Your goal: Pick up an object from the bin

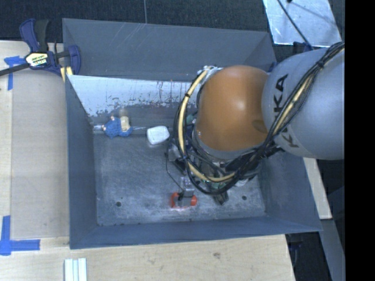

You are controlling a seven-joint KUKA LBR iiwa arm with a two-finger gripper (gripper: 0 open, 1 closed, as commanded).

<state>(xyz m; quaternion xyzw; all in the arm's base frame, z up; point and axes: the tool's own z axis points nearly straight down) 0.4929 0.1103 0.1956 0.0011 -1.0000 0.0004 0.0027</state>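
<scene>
The claw (pixel 184 198) is down near the bin (pixel 176 230) front wall.

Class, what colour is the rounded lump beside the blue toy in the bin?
The rounded lump is white, clearest in the camera view.

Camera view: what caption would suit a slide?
Robot hand low over a small red thing; blue toy and white lump lie apart in the grey bin.

Black letters "KA" stand on the robot's rounded silver-grey arm casing (pixel 310 107); further letters below them are partly covered, unreadable.
</scene>
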